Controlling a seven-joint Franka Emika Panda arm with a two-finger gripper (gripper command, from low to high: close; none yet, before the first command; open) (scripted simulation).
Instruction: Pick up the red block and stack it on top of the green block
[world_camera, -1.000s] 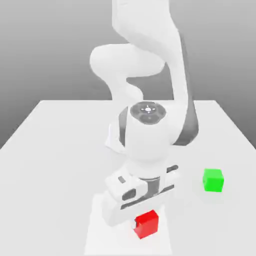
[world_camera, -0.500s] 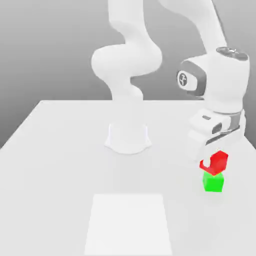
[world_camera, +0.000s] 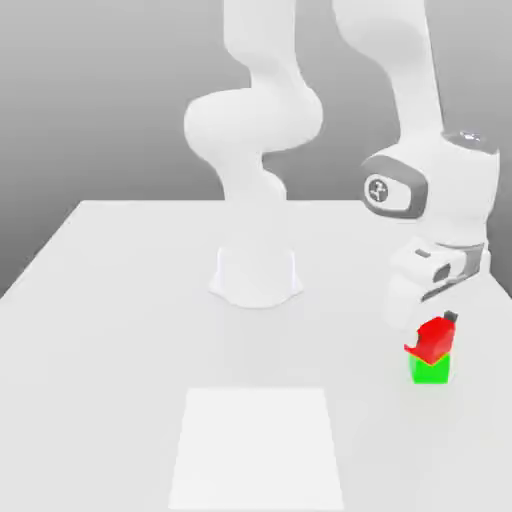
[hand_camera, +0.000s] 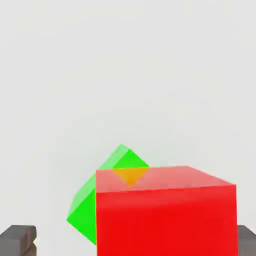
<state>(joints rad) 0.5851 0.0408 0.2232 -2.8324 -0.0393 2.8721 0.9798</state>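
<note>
Red block (world_camera: 432, 340) sat atop green block (world_camera: 430, 369) (turned askew to it), flanked by gripper (world_camera: 436, 322) with fingers (hand_camera: 19, 239) spread clear.

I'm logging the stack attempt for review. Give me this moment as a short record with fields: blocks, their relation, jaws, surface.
red block: on top of the green one, turned relative to it
green block: on the table, at the exterior view's right
gripper: right above the red block, jaws open
table: white, with a paler square patch near the front
</note>
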